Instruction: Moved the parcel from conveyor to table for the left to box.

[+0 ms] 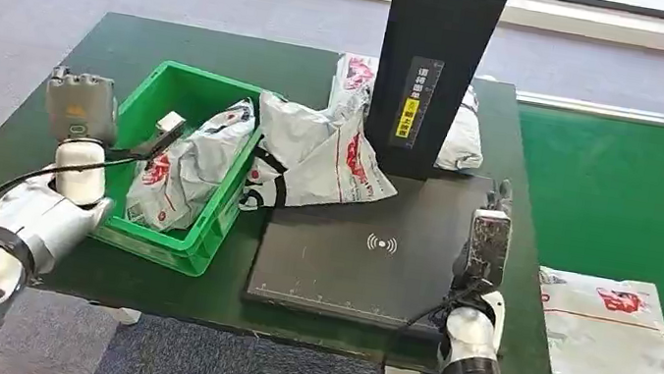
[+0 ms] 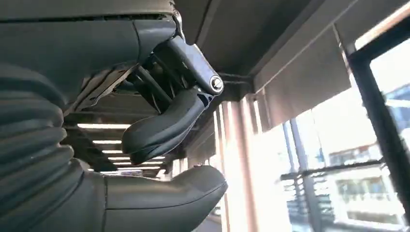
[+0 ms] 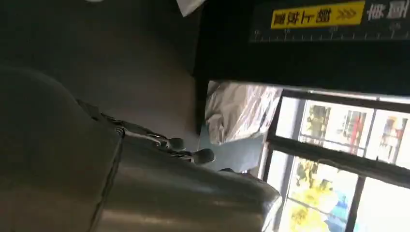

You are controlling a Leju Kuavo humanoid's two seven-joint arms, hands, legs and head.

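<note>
On the green conveyor (image 1: 643,204) at your right, one grey parcel (image 1: 616,354) lies flat near its front end, just beside the desk (image 1: 38,133) edge and untouched by either hand. Your right hand (image 1: 487,238) stands upright over the right edge of the black scanner plate (image 1: 352,260), close to that parcel but apart from it; it holds nothing, though you cannot tell from these views whether its fingers are spread or curled. Behind the plate rises the black scanner post (image 1: 436,64) with its yellow label. Another parcel (image 1: 323,151) lies draped from the plate over the rim of the green box (image 1: 163,239), a further one (image 1: 186,170) sits inside the box, and one more (image 1: 460,132) lies behind the post. Your left hand (image 1: 81,110) is raised at the box's left wall, with nothing in it; the left wrist view shows its dark fingers (image 2: 162,130) curled toward the thumb, against a ceiling and windows. A black cable runs along your left forearm toward that hand.
</note>
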